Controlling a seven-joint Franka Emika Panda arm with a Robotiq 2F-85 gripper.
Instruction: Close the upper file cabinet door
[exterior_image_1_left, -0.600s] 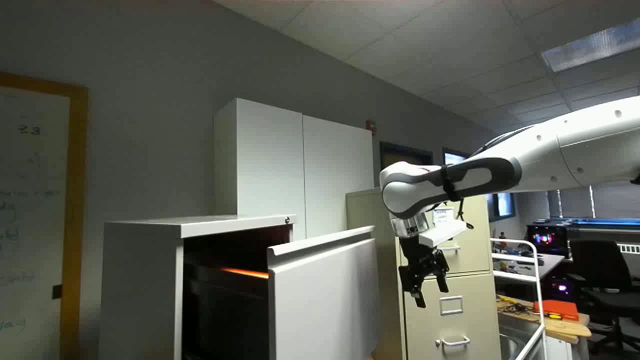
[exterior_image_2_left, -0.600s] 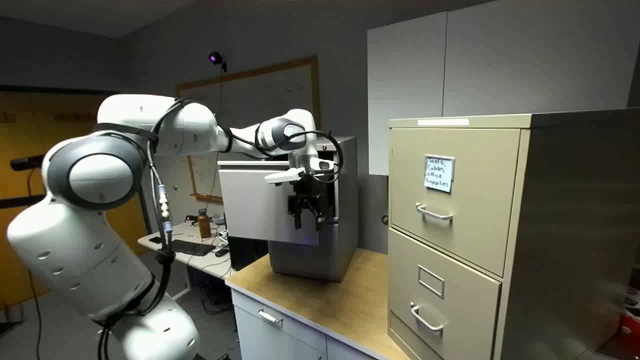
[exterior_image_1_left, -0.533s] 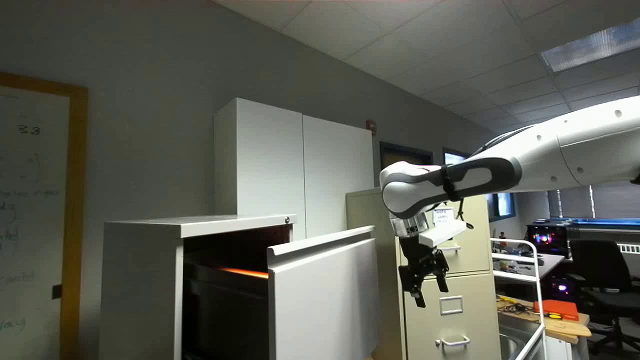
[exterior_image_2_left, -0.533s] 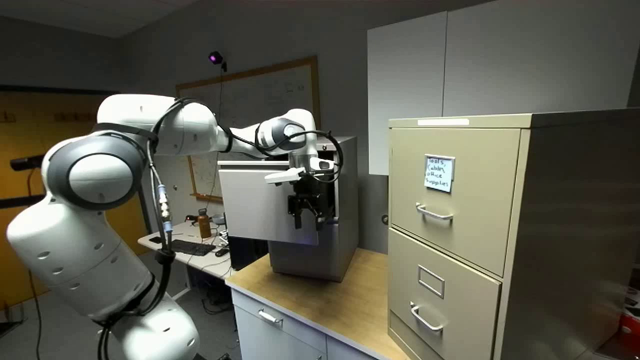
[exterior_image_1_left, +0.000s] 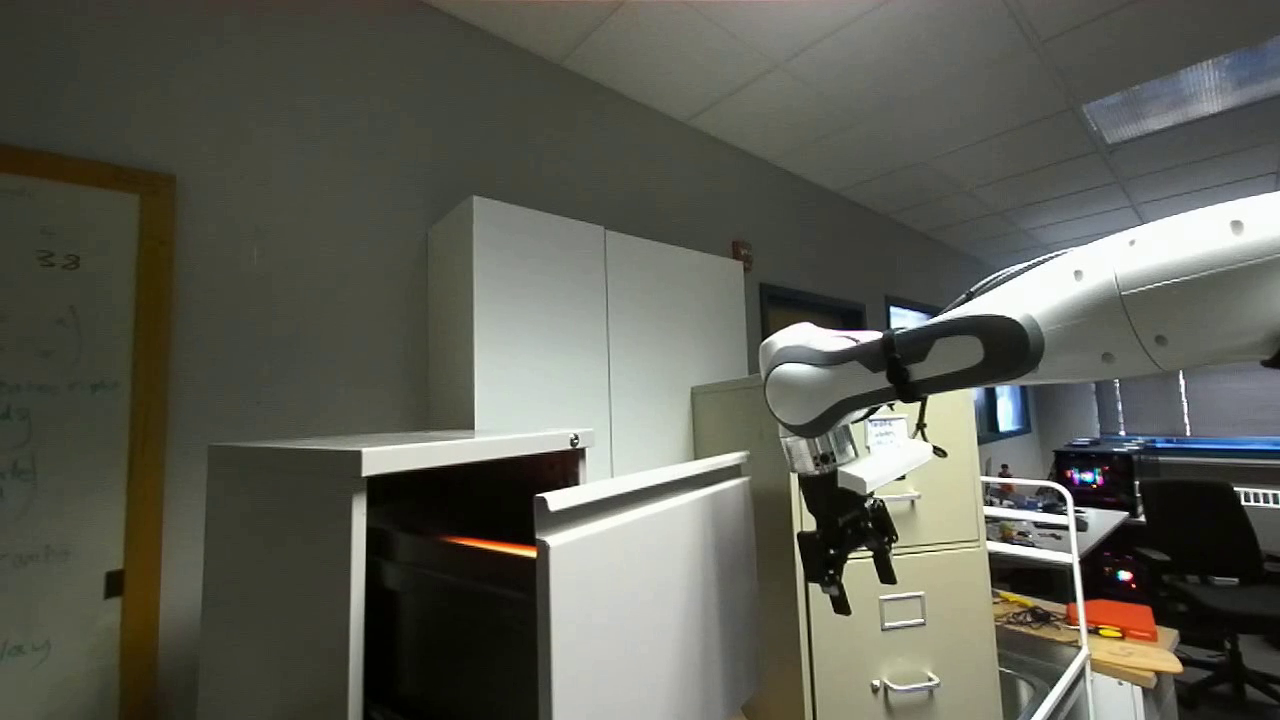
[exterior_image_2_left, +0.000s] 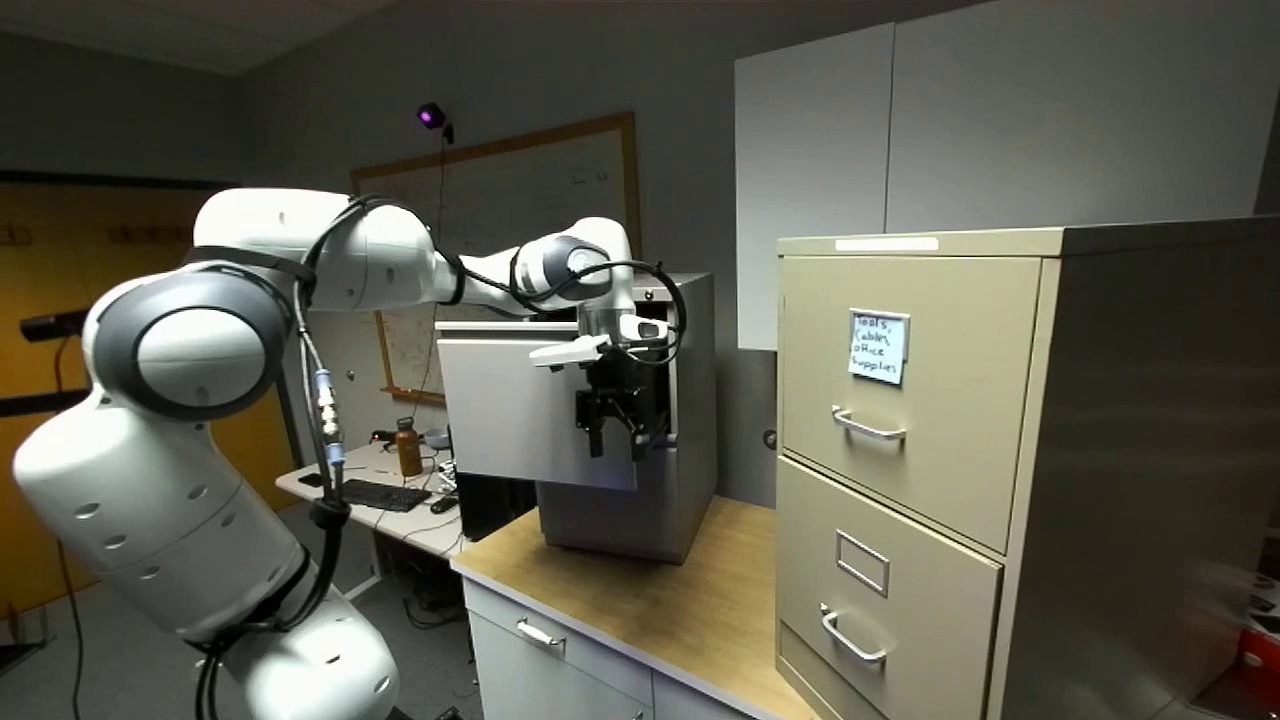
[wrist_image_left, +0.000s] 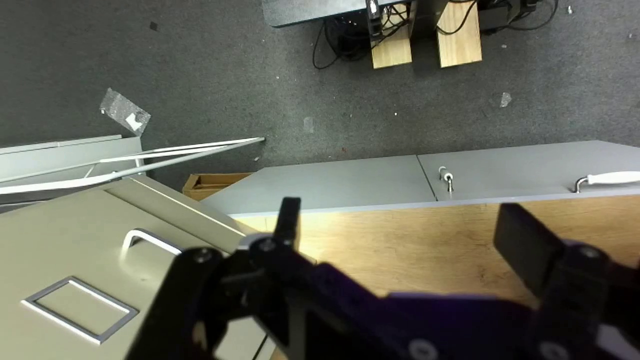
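The upper file cabinet door (exterior_image_1_left: 650, 600) is a wide flat white front panel. It stands pulled out from the low white cabinet (exterior_image_1_left: 280, 570), with a dark interior showing behind it. The door (exterior_image_2_left: 510, 410) and the cabinet (exterior_image_2_left: 695, 400) also show in another exterior view, where the arm and gripper cover part of the door's right side. My gripper (exterior_image_1_left: 865, 590) points down and hangs in front of the door, apart from it in that view. The gripper (exterior_image_2_left: 617, 448) is open and empty. In the wrist view its fingers (wrist_image_left: 400, 215) are wide apart over the wooden counter; the door is out of view there.
A beige file cabinet (exterior_image_2_left: 905, 500) with handled drawers stands beside the wooden counter (exterior_image_2_left: 650, 600). A white two-door cupboard (exterior_image_1_left: 540, 330) is behind. A white rail frame (exterior_image_1_left: 1077, 570) stands to the right. A desk with a bottle (exterior_image_2_left: 408, 447) is at the left.
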